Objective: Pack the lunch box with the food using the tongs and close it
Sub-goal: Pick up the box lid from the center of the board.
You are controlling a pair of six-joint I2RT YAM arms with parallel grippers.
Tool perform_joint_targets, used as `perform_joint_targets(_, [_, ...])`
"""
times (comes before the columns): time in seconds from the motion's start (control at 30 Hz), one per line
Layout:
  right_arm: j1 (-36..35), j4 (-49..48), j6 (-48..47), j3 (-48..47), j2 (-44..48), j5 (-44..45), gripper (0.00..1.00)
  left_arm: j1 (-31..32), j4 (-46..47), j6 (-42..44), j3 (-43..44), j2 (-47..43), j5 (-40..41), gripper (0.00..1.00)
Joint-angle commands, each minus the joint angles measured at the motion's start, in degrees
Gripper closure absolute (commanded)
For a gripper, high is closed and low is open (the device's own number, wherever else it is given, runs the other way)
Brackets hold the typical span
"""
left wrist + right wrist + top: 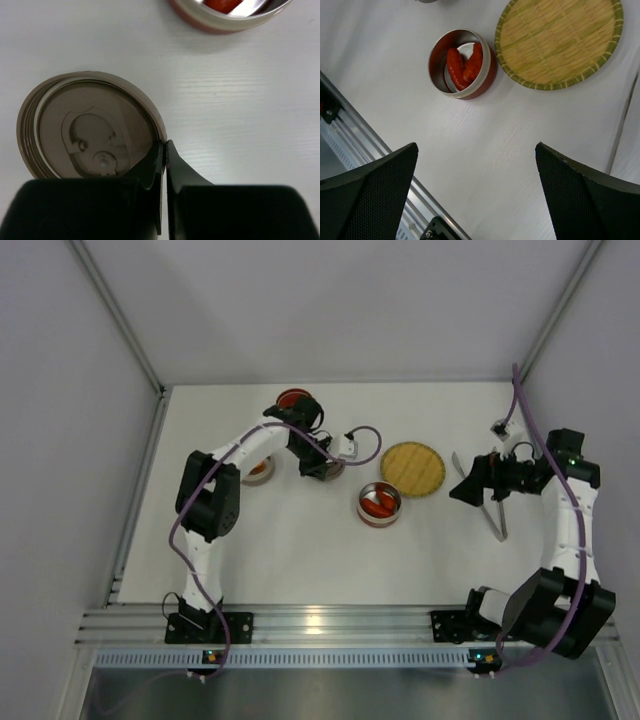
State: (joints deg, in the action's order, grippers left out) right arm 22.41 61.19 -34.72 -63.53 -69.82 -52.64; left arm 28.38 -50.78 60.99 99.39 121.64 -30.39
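Note:
The lunch box (379,503) is a small round red tin with a metal lining, standing open a little right of centre. Red elongated food (462,64) lies inside it. Its brownish lid (85,130) lies upside down on the table, and my left gripper (165,144) is shut on the lid's right rim. The tin's edge (225,12) shows just beyond. The grey tongs (495,520) lie on the table at the right, under my right arm. My right gripper (476,145) hangs open above bare table, holding nothing, right of the tin.
A round yellow woven plate (412,468) lies between the tin and the tongs, with nothing on it. Another red tin (295,400) stands at the back, and a further round container (260,472) sits partly under the left arm. The metal rail (320,625) marks the near edge.

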Motion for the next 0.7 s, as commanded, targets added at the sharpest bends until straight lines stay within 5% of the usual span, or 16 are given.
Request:
perform_joint_targets(0.0, [0.53, -3.79, 2.28, 2.61, 3.11, -10.25, 0.01, -0.52, -3.97, -10.0, 0.45, -17.19, -12.21, 1.0])
perform_joint_targets(0.33, [-2.19, -17.49, 11.94, 9.3, 4.08, -25.84, 0.08, -0.52, 6.65, -32.59, -6.76, -37.88, -27.35, 1.0])
perform_joint_targets(0.47, [-6.14, -31.79, 30.41, 11.84, 6.1, -26.37, 0.16, -0.61, 6.84, -35.33, -6.58, -40.08, -28.49, 1.0])
perform_joint_targets(0.6, [-13.7, -54.28, 52.18, 15.8, 5.84, -21.3, 0.15, -0.61, 5.87, -34.63, -6.58, -40.52, -27.97, 1.0])
perform_joint_targets(0.67, [-19.41, -58.01, 60.33, 15.72, 4.0, -19.09, 0.09, -0.61, 6.05, -34.71, -6.67, -40.43, -27.97, 1.0])
